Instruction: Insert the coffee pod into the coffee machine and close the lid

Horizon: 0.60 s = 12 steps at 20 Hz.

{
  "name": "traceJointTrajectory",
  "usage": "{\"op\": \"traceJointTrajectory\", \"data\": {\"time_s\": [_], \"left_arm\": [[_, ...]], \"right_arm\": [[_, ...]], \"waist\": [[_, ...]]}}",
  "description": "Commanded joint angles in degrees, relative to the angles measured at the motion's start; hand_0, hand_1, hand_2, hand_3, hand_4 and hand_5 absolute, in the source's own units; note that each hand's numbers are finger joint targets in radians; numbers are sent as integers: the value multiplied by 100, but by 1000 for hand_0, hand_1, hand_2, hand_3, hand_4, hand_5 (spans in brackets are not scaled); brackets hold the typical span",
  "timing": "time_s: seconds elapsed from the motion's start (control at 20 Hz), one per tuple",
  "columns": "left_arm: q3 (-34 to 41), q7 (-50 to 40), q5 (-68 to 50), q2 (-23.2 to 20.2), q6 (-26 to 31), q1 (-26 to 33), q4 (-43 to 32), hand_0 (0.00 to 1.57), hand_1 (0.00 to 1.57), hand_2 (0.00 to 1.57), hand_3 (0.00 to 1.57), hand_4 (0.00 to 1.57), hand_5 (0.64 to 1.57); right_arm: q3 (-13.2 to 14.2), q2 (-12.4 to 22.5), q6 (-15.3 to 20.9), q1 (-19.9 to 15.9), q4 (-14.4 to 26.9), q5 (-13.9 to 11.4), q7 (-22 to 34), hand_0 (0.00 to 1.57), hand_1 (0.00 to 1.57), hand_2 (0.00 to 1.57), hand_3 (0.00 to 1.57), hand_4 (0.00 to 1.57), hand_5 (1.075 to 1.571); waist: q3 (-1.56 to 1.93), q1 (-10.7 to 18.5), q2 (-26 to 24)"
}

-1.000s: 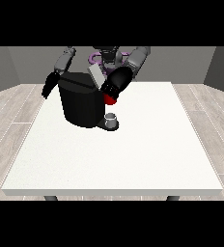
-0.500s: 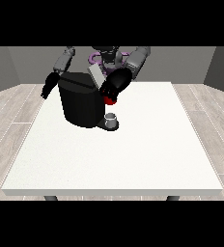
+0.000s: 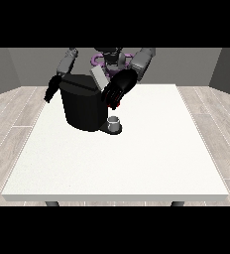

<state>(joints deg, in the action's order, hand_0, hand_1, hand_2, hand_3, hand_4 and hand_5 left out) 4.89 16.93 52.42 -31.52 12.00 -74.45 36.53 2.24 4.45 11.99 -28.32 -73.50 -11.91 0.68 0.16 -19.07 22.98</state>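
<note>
The black coffee machine (image 3: pixel 81 108) stands on the white table (image 3: pixel 137 158) at the back left. Its grey lid (image 3: pixel 98 77) is tilted up above the top. The hand at the view's right (image 3: pixel 119 88) hovers at the machine's upper right corner, just right of the lid. Below this hand a red thing at the machine (image 3: pixel 115 104) peeks out. A small grey thing (image 3: pixel 114 121) sits on the machine's front base. The hand at the view's left (image 3: pixel 51 91) hangs beside the machine's left wall, with its fingers pointing down and nothing in them.
The robot's torso (image 3: pixel 112 57) is behind the machine at the table's far edge. White tabletop stretches in front of and to the right of the machine, out to the near edge (image 3: pixel 117 197).
The hand at the view's right has straightened its fingers down over the red thing, so less red shows. The machine, the lid and the other hand look unchanged.
</note>
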Motion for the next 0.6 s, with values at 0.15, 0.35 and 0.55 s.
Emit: {"op": "traceJointTrajectory", "data": {"time_s": [0.15, 0.35, 0.55], "left_arm": [[123, -102, 39, -154, 30, -133, -159, 0, 0, 362, 253, 0, 1571], [-9, -312, 13, 444, -32, 500, -67, 0, 0, 0, 151, 0, 1571], [9, -353, -164, 765, 247, 991, -129, 0, 0, 0, 0, 0, 1571]], "right_arm": [[124, 185, -253, -155, -8, 164, 155, 0, 0, 0, 0, 144, 1571], [107, -132, 80, 450, 319, 87, -68, 0, 0, 0, 0, 0, 1571], [56, -120, -62, 915, 360, 120, 103, 0, 0, 0, 0, 0, 1571]], "waist": [[-14, -20, -111], [-14, 445, -735], [-16, 680, -1525]]}}
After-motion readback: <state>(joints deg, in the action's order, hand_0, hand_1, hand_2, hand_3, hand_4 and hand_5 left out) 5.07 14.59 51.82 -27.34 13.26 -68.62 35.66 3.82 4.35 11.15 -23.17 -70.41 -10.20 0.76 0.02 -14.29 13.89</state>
